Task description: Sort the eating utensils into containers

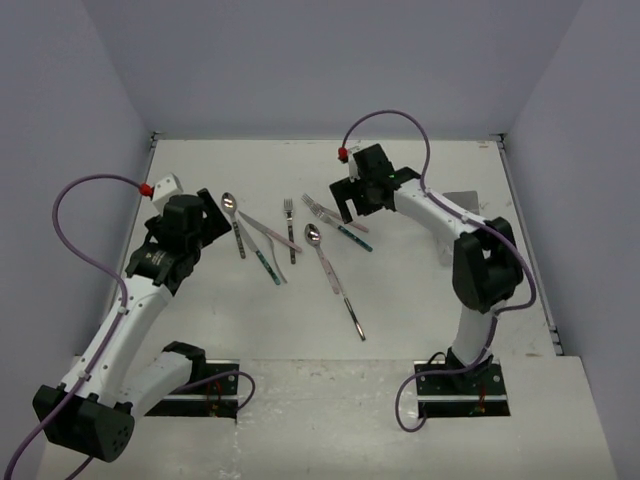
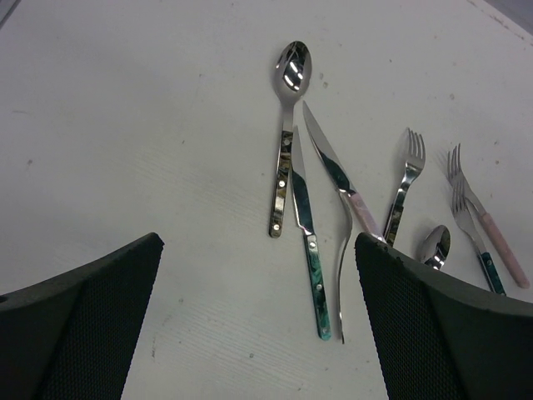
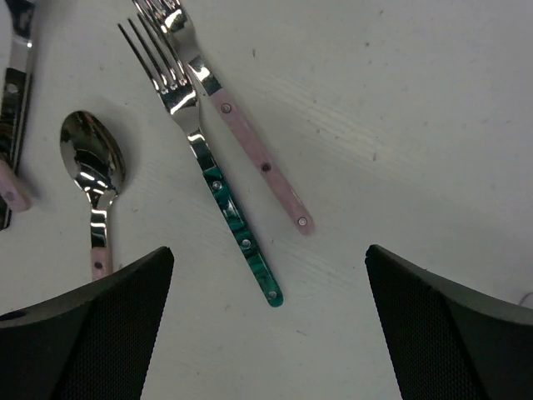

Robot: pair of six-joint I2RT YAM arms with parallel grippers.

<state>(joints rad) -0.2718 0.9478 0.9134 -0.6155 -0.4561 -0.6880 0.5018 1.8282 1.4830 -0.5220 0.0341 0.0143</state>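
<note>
Several eating utensils lie loose mid-table. In the left wrist view I see a dark-handled spoon (image 2: 283, 150), a teal-handled knife (image 2: 310, 250), a pink-handled knife (image 2: 337, 179) and a fork (image 2: 404, 179). My left gripper (image 2: 258, 240) (image 1: 213, 215) hovers open just left of them, holding nothing. The right wrist view shows a teal-handled fork (image 3: 221, 196), a pink-handled fork (image 3: 250, 150) and a spoon (image 3: 92, 167). My right gripper (image 3: 268, 250) (image 1: 350, 212) hangs open above the two forks' handle ends, empty. The containers are mostly hidden behind the right arm; only a pale grey corner (image 1: 458, 203) shows.
A pink-handled spoon (image 1: 325, 258) and a dark slim utensil (image 1: 354, 318) lie nearer the arm bases. Grey walls close the table (image 1: 420, 300) on the left, back and right. Purple cables loop above both arms.
</note>
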